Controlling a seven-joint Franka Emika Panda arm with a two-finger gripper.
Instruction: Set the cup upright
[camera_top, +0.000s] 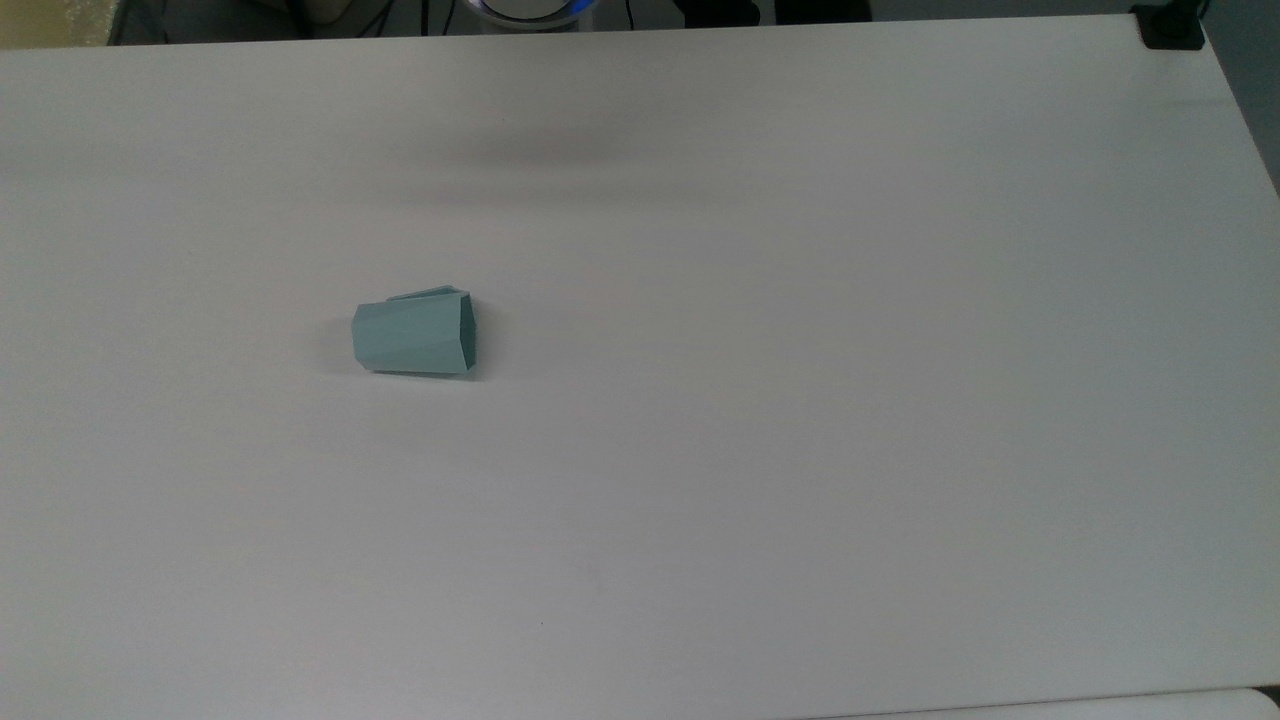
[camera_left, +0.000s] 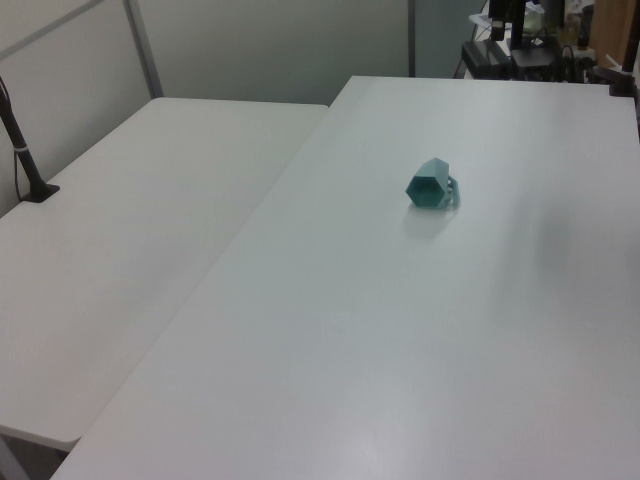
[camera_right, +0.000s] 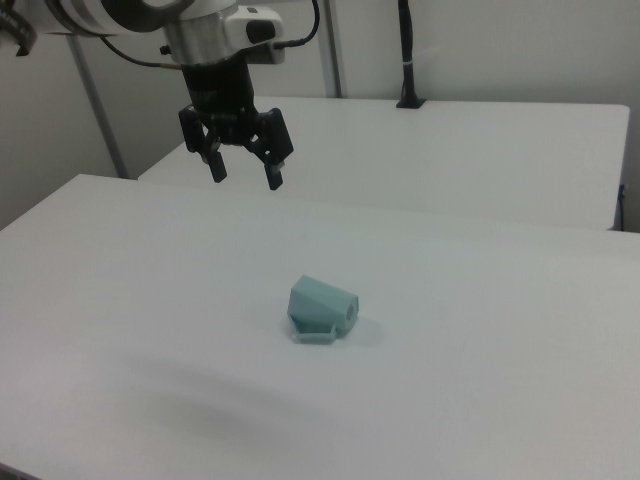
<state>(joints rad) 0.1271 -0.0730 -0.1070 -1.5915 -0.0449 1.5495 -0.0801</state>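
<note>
Small pale teal faceted cup (camera_top: 413, 339) lies on its side on the white table (camera_top: 800, 400), left of centre in the top view, mouth toward the top view's right, handle resting by the tabletop. Black 2-finger gripper (camera_right: 243, 172) hangs high, off to one side of it, fingers spread, holding nothing. Looks like the approach step: next it needs to descend, align with the rim or wall, and tip the cup onto its base.

My arm (camera_right: 110, 12): white shell w/ black bands; black cable; silver wrist; black gripper (camera_right: 244, 178), 2 fingers (camera_right: 214, 165).
</note>
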